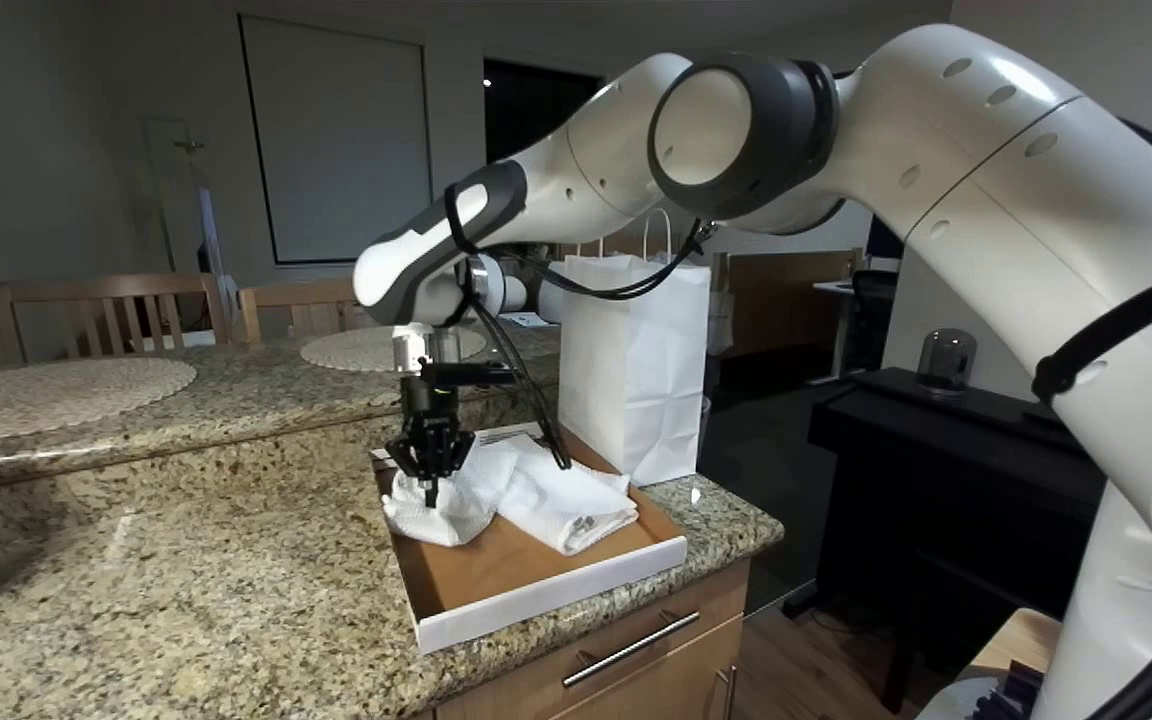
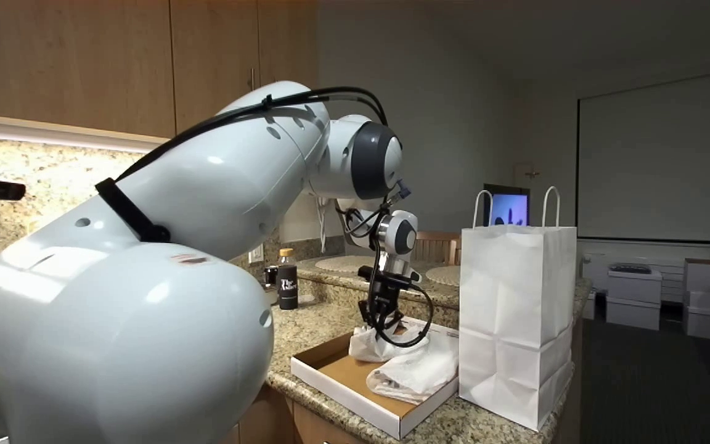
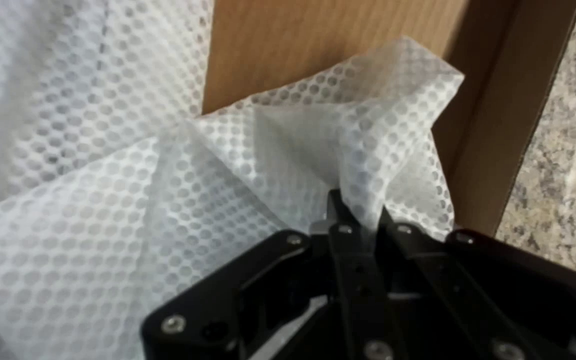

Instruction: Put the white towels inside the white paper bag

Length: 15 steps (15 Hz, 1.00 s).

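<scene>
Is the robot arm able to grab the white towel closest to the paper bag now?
Probably not yet: its gripper is pinching the other white towel, so it would likely have to let go before grabbing the bag-side towel.

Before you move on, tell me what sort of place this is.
Most likely a home kitchen: there is a speckled stone counter, wooden wall cabinets above a stone backsplash, and wooden chairs beyond the counter.
</scene>
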Each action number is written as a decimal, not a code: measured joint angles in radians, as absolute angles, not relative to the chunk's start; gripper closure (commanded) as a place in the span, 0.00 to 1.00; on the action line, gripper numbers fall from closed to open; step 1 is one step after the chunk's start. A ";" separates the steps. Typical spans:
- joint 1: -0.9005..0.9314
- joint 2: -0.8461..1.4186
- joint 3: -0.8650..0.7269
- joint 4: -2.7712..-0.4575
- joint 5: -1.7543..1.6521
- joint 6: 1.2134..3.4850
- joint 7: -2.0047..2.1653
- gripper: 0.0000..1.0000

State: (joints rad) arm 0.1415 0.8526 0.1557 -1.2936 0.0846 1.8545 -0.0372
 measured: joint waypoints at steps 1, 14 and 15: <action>0.135 0.827 0.161 -1.310 0.085 1.856 -0.065 0.92; 0.164 0.337 0.164 -1.516 0.004 1.834 -0.120 0.92; 0.171 0.304 0.162 -1.516 -0.023 1.823 -0.093 0.92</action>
